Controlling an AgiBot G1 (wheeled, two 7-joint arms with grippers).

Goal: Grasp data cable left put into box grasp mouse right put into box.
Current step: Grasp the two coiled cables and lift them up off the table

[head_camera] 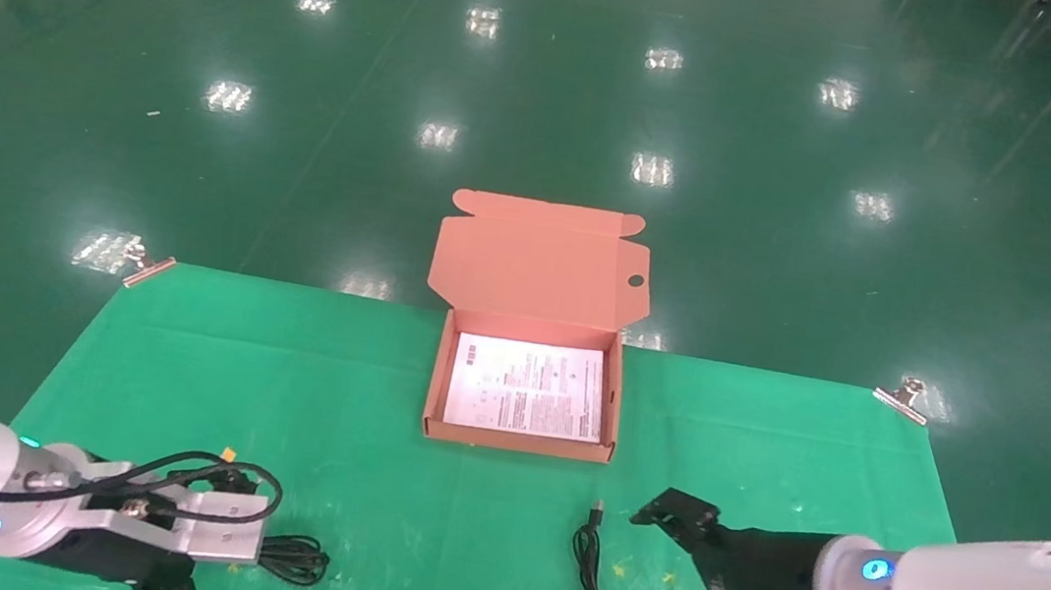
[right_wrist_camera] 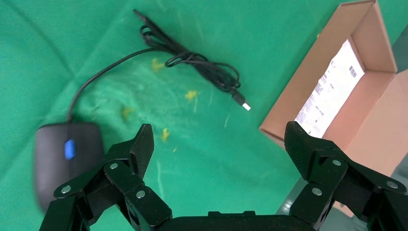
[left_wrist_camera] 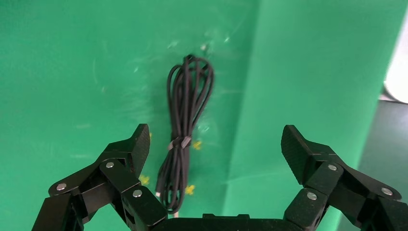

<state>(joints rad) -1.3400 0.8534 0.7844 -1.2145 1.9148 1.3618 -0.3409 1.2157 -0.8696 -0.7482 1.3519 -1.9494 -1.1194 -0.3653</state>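
The data cable [head_camera: 293, 560] is a looped black bundle lying on the green cloth at the front left; in the left wrist view [left_wrist_camera: 185, 120] it lies under the jaws, nearer one finger. My left gripper [left_wrist_camera: 215, 134] is open and empty above it; it sits at the bottom edge of the head view [head_camera: 168, 588]. The black mouse [right_wrist_camera: 62, 161] lies beside my open, empty right gripper [right_wrist_camera: 219, 132]; its cord [right_wrist_camera: 192, 62] runs out towards the box. In the head view the mouse body is hidden under my right gripper [head_camera: 673, 517], and only the cord [head_camera: 590, 580] shows. The salmon-orange box [head_camera: 437, 374] stands open at the centre with a white sheet inside.
The box's flap lid [head_camera: 539, 262] stands up at its far side. The green cloth [head_camera: 278, 386] covers the table, held by metal clips at the far left corner [head_camera: 148, 267] and the far right corner [head_camera: 905, 398]. Shiny green floor lies beyond.
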